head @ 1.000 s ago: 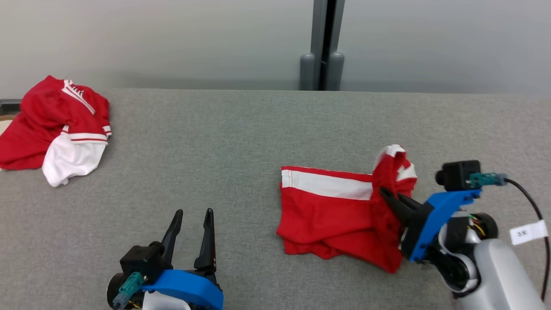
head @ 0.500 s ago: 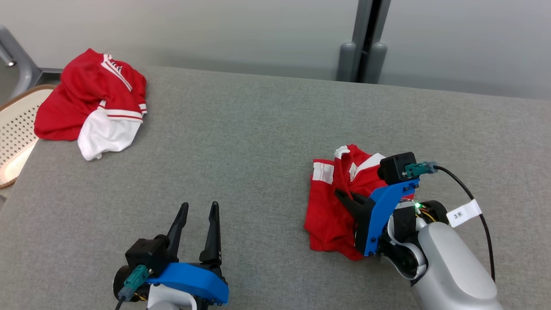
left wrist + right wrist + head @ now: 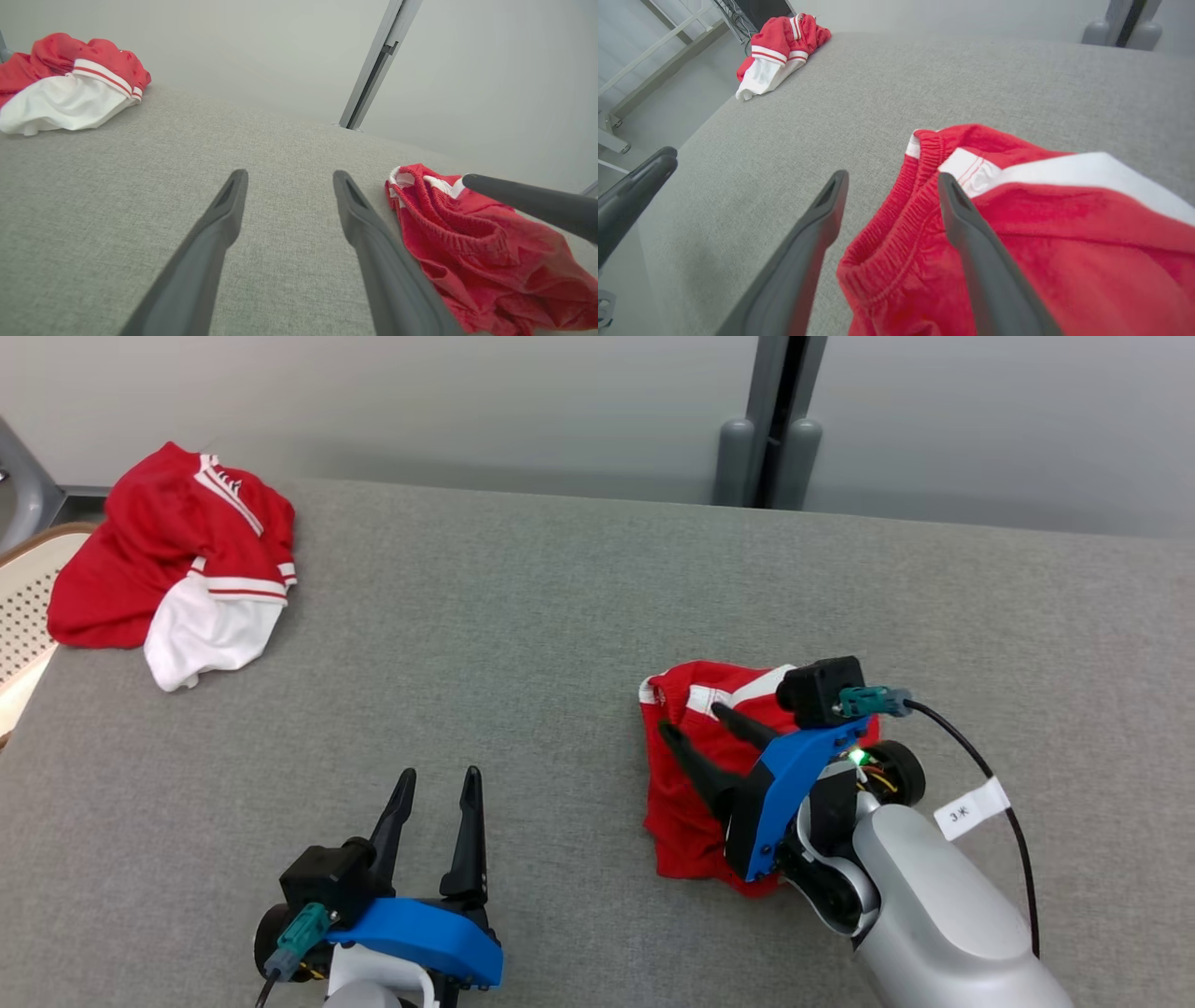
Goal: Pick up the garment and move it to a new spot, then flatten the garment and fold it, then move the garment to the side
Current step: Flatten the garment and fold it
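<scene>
Right claw [image 3: 693,721] hangs released over the shorts [image 3: 674,831]. If it pulls back, a finger [image 3: 971,242] could snag the waistband [image 3: 901,210] and spoil the fold. Left claw [image 3: 437,786] is released too.

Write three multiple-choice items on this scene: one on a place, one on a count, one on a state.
1. Where on the table does the red-and-white heap lie?
A. at its far left corner
B. at its near right edge
C. in its middle

2. How many separate lots of clothing lie on the table?
A. one
B. two
C. three

3. How does the right tool stand at the red shorts?
A. shut on the waistband
B. shut on the white stripe
C. open, fingers apart

Answers:
1 A: the head view shows the heap at the table's far left corner, away from both arms.
2 B: there are the heap and the red shorts, nothing more of cloth.
3 C: the right wrist view shows a clear gap between its two fingers, above the elastic waistband, with no cloth pinched.
</scene>
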Motion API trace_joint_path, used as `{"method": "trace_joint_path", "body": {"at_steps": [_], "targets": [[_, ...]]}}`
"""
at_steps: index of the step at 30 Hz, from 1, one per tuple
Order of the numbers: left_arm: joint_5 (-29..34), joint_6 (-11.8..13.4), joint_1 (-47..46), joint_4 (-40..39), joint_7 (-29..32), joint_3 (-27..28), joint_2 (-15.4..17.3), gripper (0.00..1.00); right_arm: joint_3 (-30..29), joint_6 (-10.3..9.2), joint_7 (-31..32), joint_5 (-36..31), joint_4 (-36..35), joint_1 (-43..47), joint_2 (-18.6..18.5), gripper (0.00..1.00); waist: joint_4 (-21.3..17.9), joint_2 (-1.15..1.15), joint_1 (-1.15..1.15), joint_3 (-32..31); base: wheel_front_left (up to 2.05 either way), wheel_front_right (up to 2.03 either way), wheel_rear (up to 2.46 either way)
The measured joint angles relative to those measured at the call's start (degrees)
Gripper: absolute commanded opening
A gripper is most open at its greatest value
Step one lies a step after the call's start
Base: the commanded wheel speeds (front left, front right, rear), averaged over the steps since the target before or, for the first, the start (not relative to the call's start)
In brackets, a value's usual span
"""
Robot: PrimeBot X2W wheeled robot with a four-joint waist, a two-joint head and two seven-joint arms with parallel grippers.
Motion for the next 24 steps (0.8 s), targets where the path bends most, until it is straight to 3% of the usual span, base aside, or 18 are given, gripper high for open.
{"method": "trace_joint_path", "body": {"at_steps": [5, 13, 19, 24], "targets": [[0.34, -0.18, -1.25, 0.59, -0.05, -0.18, 0.03, 1.00, -2.43, 0.00, -7.39, -6.02, -0.70, 0.63, -0.77, 1.00, -1.74, 0.00, 0.00, -1.02, 0.00, 0.00, 0.00], [0.24, -0.03, -1.70, 2.04, -0.48, 0.91, 0.55, 1.00, -14.50, 0.00, -18.01, -17.85, -5.46, 9.90, -2.35, 1.00, -4.77, 0.00, -0.01, -3.65, 0.00, 0.00, 0.00], [-0.14, 0.03, 1.38, 2.87, -0.65, 2.27, 0.79, 1.00, -22.83, 0.00, -22.15, -23.31, -11.37, 19.09, -0.71, 1.00, -6.19, 0.00, -0.01, -5.57, 0.00, 0.00, 0.00], [-0.01, 0.26, 4.33, 2.53, -0.73, 3.54, 0.93, 1.00, -25.24, 0.00, -23.35, -23.19, -14.66, 24.25, -0.27, 1.00, -6.88, 0.00, -0.01, -6.58, 0.00, 0.00, 0.00]]}}
